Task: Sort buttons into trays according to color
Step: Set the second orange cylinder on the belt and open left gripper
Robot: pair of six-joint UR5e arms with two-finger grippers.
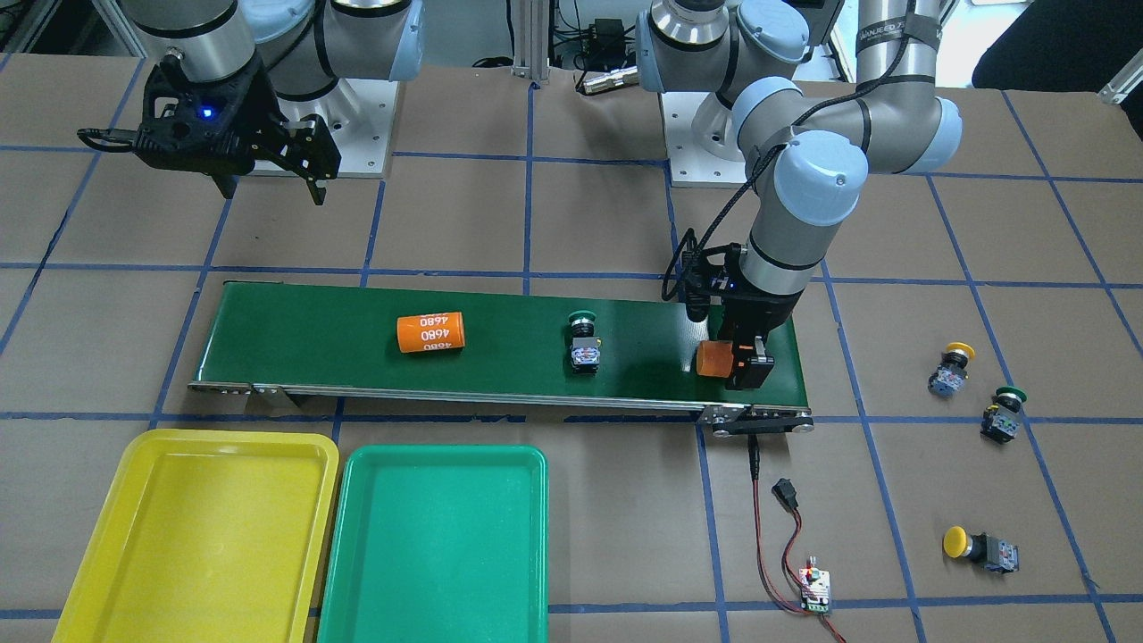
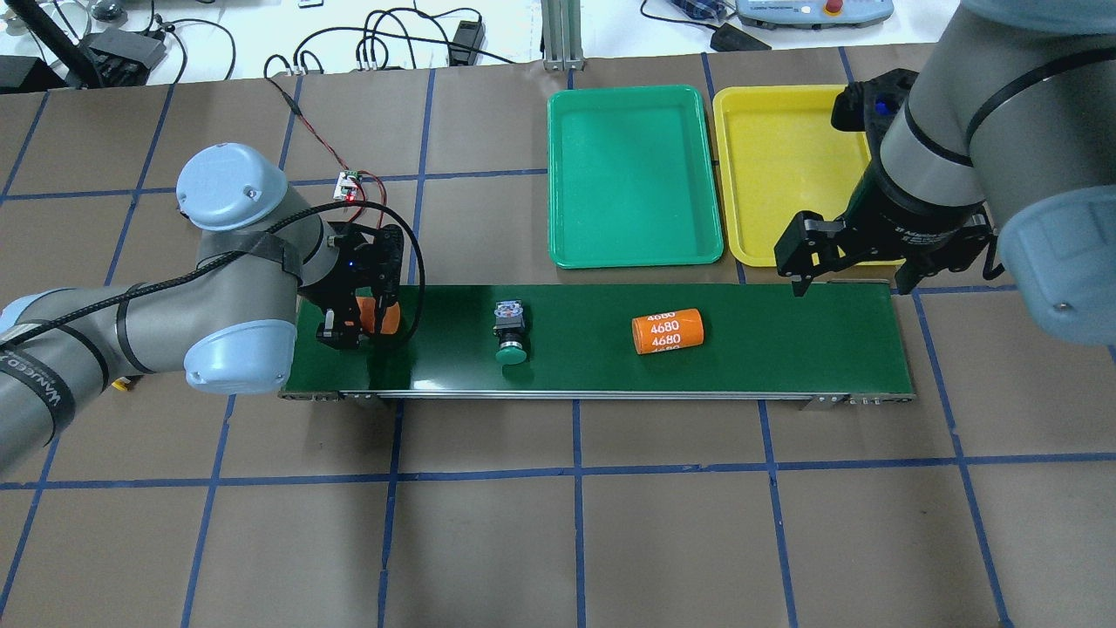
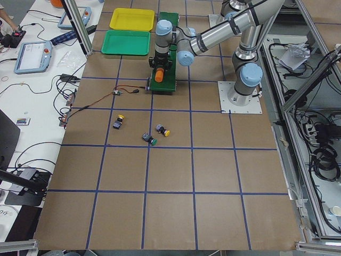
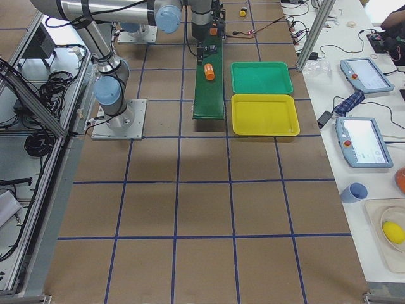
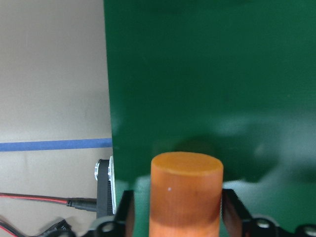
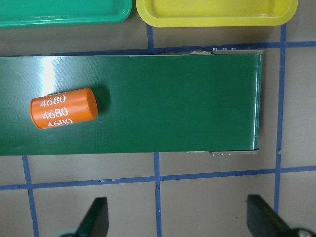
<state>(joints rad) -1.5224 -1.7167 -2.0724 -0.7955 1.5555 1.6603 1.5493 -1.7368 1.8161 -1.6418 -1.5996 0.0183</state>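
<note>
If the left gripper [image 2: 359, 324], pinching 1 orange cylinder [image 5: 186, 192], drops it, it may knock the green button [image 2: 511, 336] at 3 o'clock; the right gripper [image 2: 853, 266] is spread.

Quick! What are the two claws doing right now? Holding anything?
Left claw: opening around an orange cylinder.
Right claw: open, holding nothing.

Brown table [image 1: 607, 214], blue tape grid [image 1: 529, 223], belt [image 1: 304, 339] across middle, yellow tray [image 1: 196, 536] just beside green tray [image 1: 438, 545], three loose buttons [image 1: 1002, 415] past belt's end, wired board [image 1: 814, 589].
</note>
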